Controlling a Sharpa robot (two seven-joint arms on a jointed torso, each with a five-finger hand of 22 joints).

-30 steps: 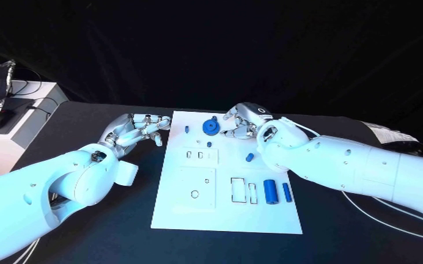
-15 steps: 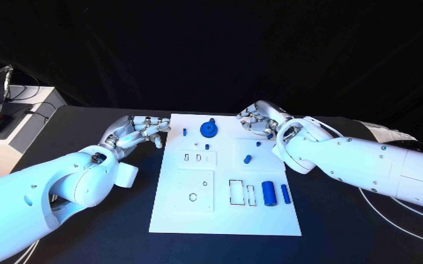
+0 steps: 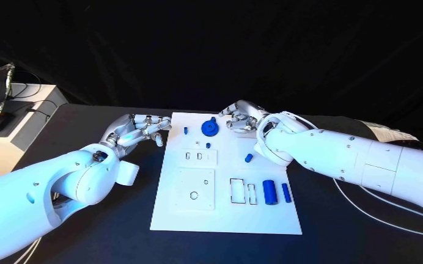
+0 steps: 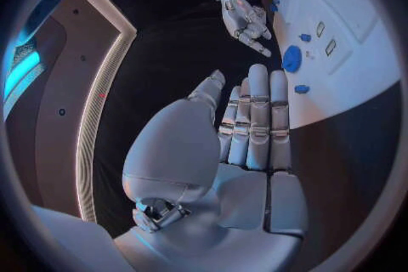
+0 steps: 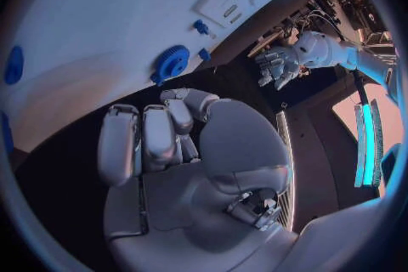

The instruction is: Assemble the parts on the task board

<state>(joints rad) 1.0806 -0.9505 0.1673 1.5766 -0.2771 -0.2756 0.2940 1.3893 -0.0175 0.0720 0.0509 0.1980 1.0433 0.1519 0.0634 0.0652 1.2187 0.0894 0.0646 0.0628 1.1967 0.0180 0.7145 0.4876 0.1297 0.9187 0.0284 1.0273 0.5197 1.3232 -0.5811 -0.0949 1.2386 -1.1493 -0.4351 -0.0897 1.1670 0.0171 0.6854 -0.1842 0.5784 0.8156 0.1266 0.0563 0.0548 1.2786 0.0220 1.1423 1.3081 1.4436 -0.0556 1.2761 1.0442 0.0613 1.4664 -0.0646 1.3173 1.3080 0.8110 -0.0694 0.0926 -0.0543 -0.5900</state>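
Note:
The white task board (image 3: 225,212) lies in the middle of the table. A blue gear (image 3: 211,128) stands near its far edge, with small blue pegs (image 3: 186,130) (image 3: 249,157) around it and two blue cylinders (image 3: 269,192) toward the near right. My right hand (image 3: 239,119) hovers at the board's far edge, just right of the gear, fingers curled in and holding nothing. In the right wrist view the gear (image 5: 171,63) sits just beyond the curled fingers (image 5: 145,139). My left hand (image 3: 137,131) hovers off the board's left side, fingers straight (image 4: 255,119) and empty.
Rectangular slots (image 3: 238,189) and round holes (image 3: 194,195) mark the board's near half. A white box (image 3: 22,120) stands at the table's far left. Cables (image 3: 370,206) trail on the table at the right, under my right arm.
My right hand swung right, away from the gear, then came back to its side with fingers curled. The left hand and the parts have stayed put.

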